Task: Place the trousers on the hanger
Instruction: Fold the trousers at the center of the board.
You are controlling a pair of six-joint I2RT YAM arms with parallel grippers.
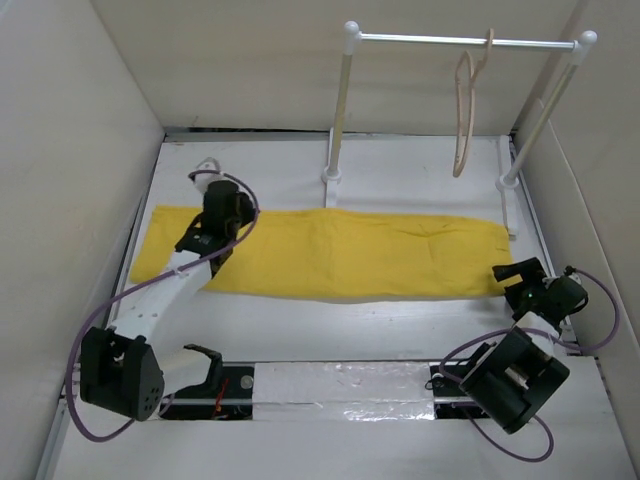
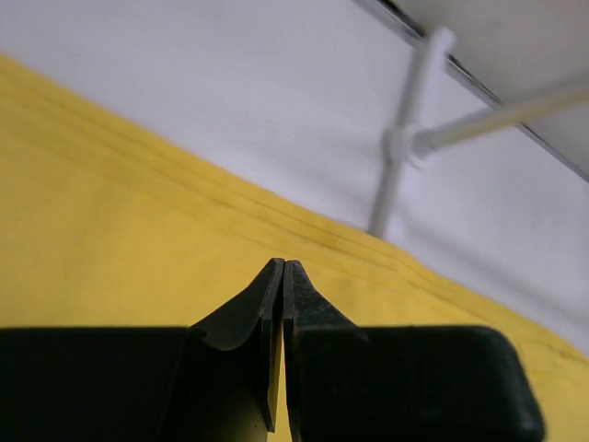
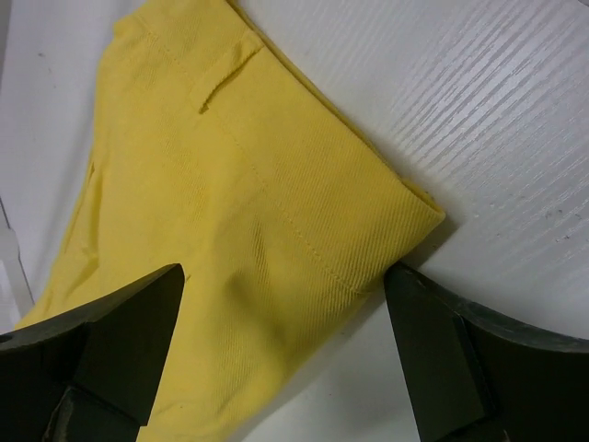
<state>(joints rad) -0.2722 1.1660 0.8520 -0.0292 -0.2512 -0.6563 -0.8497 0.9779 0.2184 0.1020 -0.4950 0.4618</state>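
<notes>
Currently the trousers [image 1: 350,250] lie flat across the white surface [image 1: 400,335], stretched from left to right, with the waistband end on the right. The hanger [image 1: 465,110] hangs by its hook from the bar of the rack [image 1: 460,40] at the back right, well apart from the fabric. The left gripper [image 2: 282,265] sits over the left part of the trousers with its fingertips pressed together; it pinches no cloth. The right gripper [image 3: 283,273] is spread wide, its fingers either side of the near right corner of the trousers, holding nothing.
</notes>
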